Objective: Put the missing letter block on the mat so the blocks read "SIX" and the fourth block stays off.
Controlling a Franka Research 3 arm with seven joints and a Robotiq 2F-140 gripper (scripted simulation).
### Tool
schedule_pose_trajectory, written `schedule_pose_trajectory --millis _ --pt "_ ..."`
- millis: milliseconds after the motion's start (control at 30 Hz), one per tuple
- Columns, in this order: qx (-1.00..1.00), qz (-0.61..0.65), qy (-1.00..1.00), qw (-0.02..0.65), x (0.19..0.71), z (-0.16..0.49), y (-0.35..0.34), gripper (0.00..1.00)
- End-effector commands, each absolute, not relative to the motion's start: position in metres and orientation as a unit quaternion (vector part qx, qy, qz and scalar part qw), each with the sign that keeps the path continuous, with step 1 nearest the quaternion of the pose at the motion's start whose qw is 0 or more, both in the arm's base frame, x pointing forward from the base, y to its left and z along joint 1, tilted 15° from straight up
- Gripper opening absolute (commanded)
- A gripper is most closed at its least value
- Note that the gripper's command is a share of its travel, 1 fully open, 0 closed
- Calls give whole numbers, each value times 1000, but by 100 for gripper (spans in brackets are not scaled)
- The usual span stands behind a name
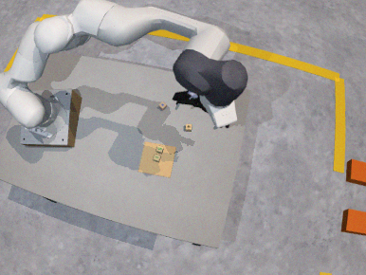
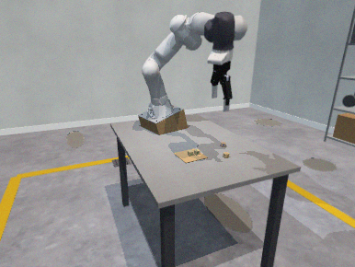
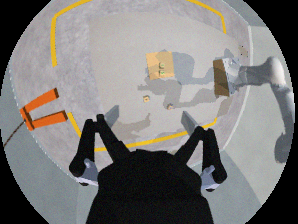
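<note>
Top: mat (image 1: pixel 166 168) carries two blocks (image 1: pixel 158 154) close together. Two loose blocks on the table (image 1: pixel 95 190), off the mat: one (image 1: pixel 162 105) by the gripper's shadow, one (image 1: pixel 189 127) nearer the mat. Letters too small to read.

Exterior: gripper (image 2: pixel 221 98) high above the table, well apart from the blocks.

Wrist: fingers spread fully, nothing held.

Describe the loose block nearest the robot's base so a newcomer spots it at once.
Start in the top view at the tan mat on the grey table. Two blocks lie off it; take the block closer to the arm's base; the other block lies further out.
</note>
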State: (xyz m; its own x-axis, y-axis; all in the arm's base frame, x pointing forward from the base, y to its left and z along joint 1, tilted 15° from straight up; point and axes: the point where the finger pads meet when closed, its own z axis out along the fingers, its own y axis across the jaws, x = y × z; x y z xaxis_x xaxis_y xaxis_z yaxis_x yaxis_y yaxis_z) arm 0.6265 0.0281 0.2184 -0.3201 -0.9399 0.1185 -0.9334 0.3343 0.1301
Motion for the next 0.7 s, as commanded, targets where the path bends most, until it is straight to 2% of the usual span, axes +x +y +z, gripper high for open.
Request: schedule_pose_trajectory --millis 0,667 --pt "519 -16 -850 89 628 209 31 100" --pt "397 0 -911 111 633 157 38 100"
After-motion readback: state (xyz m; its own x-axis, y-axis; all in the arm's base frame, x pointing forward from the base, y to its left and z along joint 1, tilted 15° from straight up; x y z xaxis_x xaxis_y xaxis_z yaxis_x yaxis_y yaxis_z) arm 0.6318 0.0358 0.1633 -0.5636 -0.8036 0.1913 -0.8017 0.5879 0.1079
